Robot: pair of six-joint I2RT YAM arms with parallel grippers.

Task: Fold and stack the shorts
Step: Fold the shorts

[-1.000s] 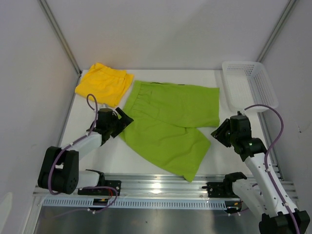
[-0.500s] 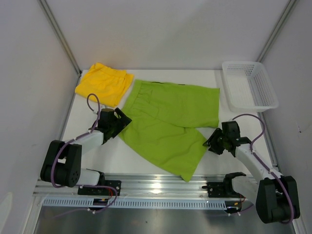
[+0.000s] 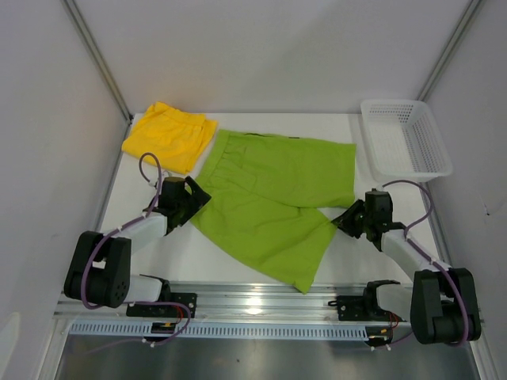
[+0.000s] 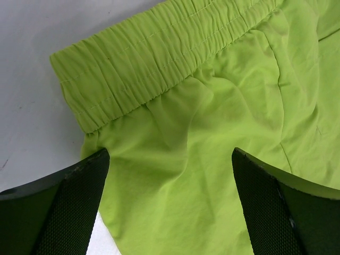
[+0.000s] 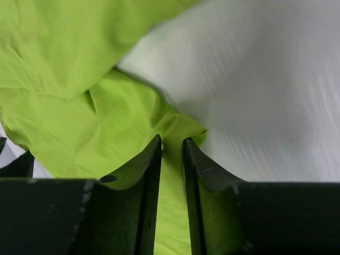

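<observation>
Shorts in lime green (image 3: 273, 198) lay spread flat and unfolded across the middle of the table (image 3: 158, 253). Their elastic waistband (image 4: 159, 58) ran along the left side, one leg reached right toward the white mesh basket (image 3: 434, 170), and the other angled toward the near edge. The yellow shorts (image 3: 169, 136) sat in the far left corner as a compact bundle close beside the green pair's waistband end. They looked already folded, though their underside was hidden. By that reading, one pair was done and the green pair had not yet been folded at all. Folding it and stacking the two pairs were both left. The left gripper (image 3: 192, 198) sat low at the near end of the waistband. In the left wrist view its fingers (image 4: 69, 207) were spread wide apart, with green cloth just below the elastic lying between them and nothing clamped. The right gripper (image 3: 347, 220) was down at the right-hand edge of the cloth, where the two leg hems came close together. Which hem it had reached could not be told from above. In the blurred right wrist view its jaws were drawn nearly together, with a thin fold of green fabric in the narrow gap, so it appeared to be pinching the cloth. The basket stood at the far right, apart from both pairs.
</observation>
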